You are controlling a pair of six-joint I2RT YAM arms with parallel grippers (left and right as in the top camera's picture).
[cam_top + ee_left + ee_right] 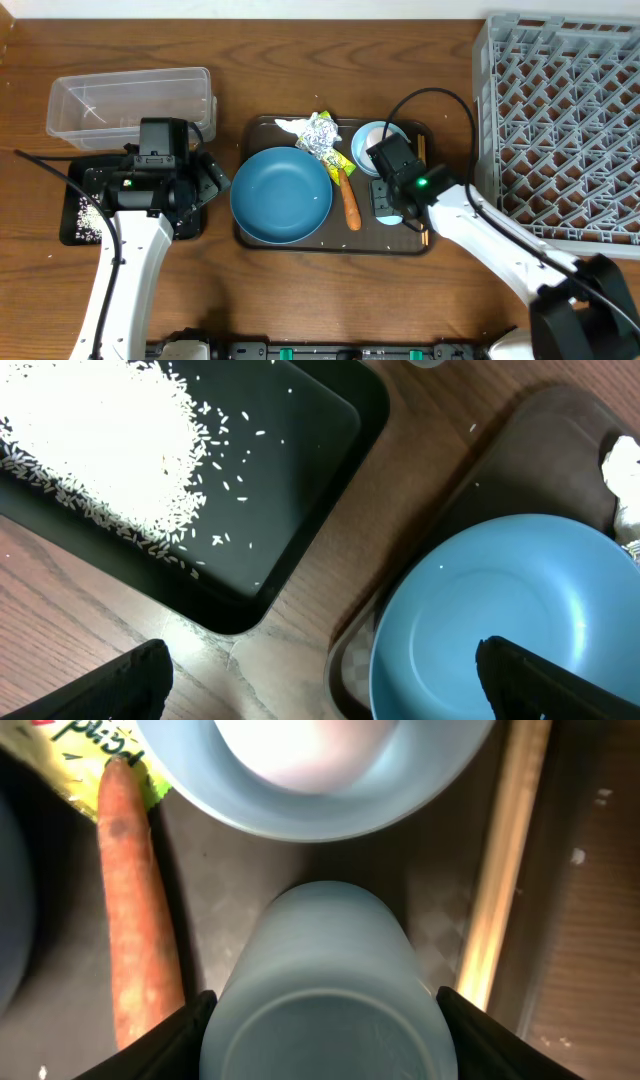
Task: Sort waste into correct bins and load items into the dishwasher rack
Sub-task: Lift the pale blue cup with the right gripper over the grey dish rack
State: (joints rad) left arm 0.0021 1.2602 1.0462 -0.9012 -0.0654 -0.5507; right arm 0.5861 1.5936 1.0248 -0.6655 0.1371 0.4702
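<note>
Right tool [325, 1030] straddles the pale-blue cup [320, 950] at the bottom centre of its wrist view, fingers tight at both sides. Pinching yet? Yes. Carrot stick [135, 910] lies left, chopsticks [505, 870] right. Left tool [320, 670] gapes wide, between the rice-strewn black tray [300, 460] upper left and the dark-blue bowl [500, 610] lower right.

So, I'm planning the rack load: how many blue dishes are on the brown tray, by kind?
Bowls: 2 (large blue bowl, small pale-blue bowl)
Cups: 1 (pale-blue cup)
Total: 3
</note>
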